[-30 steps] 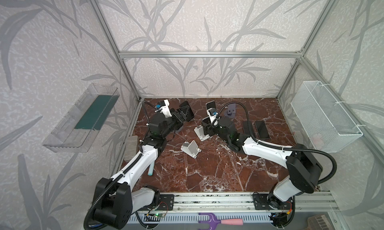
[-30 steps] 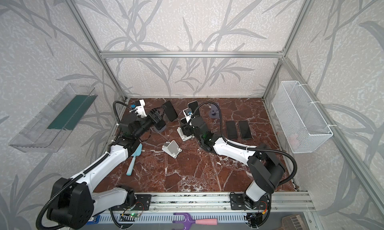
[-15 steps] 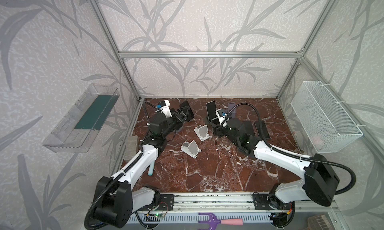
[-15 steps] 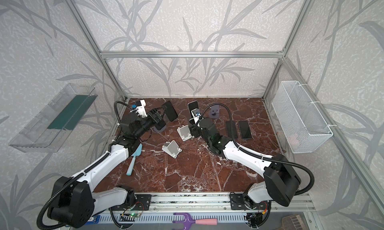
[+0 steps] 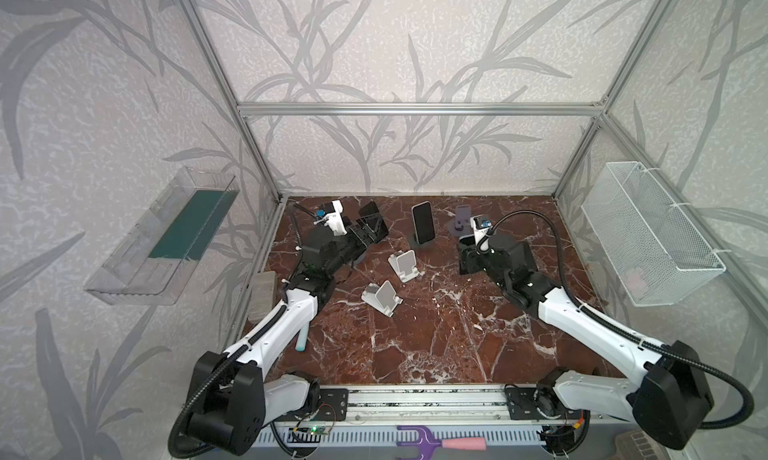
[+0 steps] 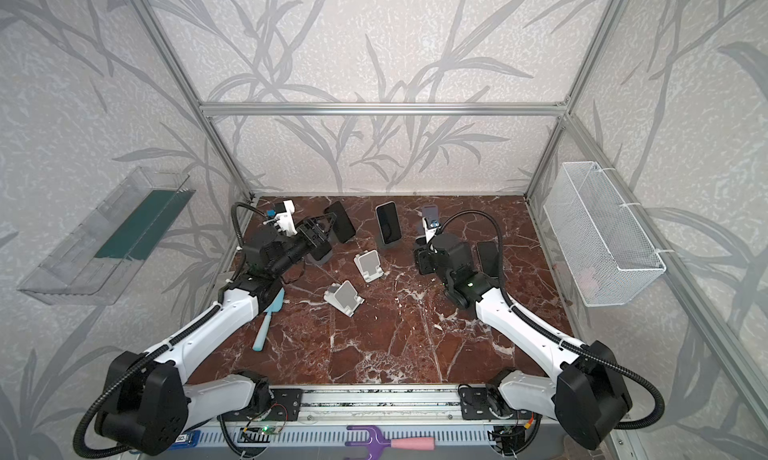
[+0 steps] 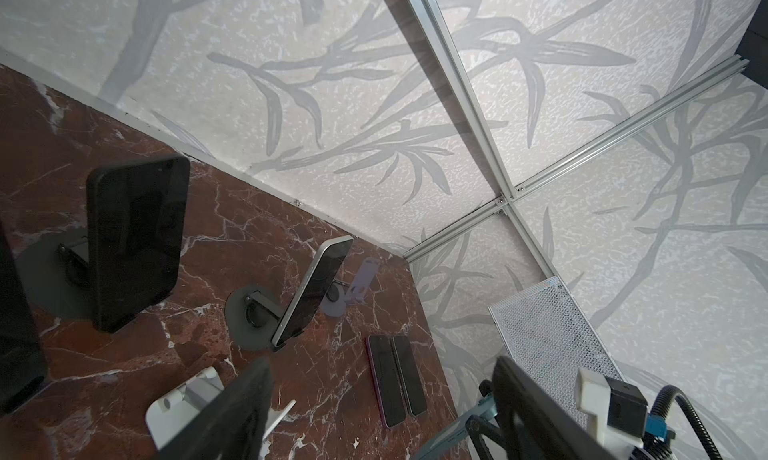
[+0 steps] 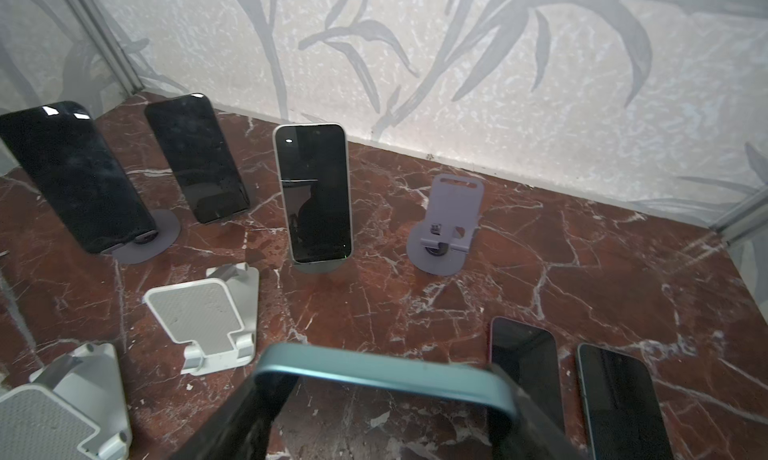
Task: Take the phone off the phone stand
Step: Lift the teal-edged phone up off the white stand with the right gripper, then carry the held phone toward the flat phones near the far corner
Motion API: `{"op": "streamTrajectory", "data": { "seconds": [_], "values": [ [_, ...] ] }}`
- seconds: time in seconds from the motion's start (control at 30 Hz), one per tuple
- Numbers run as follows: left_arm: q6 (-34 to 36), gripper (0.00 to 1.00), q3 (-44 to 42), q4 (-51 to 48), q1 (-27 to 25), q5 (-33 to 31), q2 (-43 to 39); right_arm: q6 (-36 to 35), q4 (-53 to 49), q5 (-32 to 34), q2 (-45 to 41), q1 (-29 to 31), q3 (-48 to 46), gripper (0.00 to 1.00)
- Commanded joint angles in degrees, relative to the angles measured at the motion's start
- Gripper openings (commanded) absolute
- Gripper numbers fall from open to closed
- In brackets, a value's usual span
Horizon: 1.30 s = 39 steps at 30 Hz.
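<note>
Hanging wire basket (image 5: 615, 212) holding pale item (image 5: 634, 279), right tool (image 8: 380, 391) gripping teal phone (image 8: 432, 374)

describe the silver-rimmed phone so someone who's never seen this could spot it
Go to the back wall of the marble table, near its middle. The silver-rimmed phone stands upright there, right beside the empty purple stand. Only it has a pale rim; the black phones on its other side are dark to the edge.

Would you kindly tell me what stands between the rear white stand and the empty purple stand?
The white-edged phone on its grey stand sits between the white stand and purple stand, clearest in the right wrist view.
</note>
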Motion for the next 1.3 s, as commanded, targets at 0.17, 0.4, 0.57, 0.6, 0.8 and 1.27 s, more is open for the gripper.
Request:
{"op": "streamTrajectory", "data": {
  "seconds": [0.17,0.4,0.57,0.6,0.8,1.27],
  "values": [
    [0.9,0.83,0.8,1.0,-2.5,0.6,1.3,3.9,-3.4,-3.9,1.3,-5.0,0.7,0.66],
    [2.3,0.83,1.7,-0.2,-5.4,1.2,1.7,3.1,-4.4,-4.8,6.5,-5.8,4.0,0.66],
    [3.3,0.83,1.8,-1.1,-6.8,0.6,1.7,1.6,-3.2,-4.4,7.9,-7.3,4.9,0.66],
    [3.3,0.83,1.9,-1.1,-7.0,0.8,1.7,1.8,-3.3,-4.9,8.4,-7.5,5.3,0.66],
    [3.8,0.83,2.1,-1.5,-8.1,0.9,1.8,0.8,-6.8,-7.1,11.8,-8.2,9.4,0.66],
    [3.3,0.83,2.0,-1.8,-8.9,0.5,1.7,2.0,-13.9,-9.9,18.9,-9.6,16.1,0.66]
  ]
}}
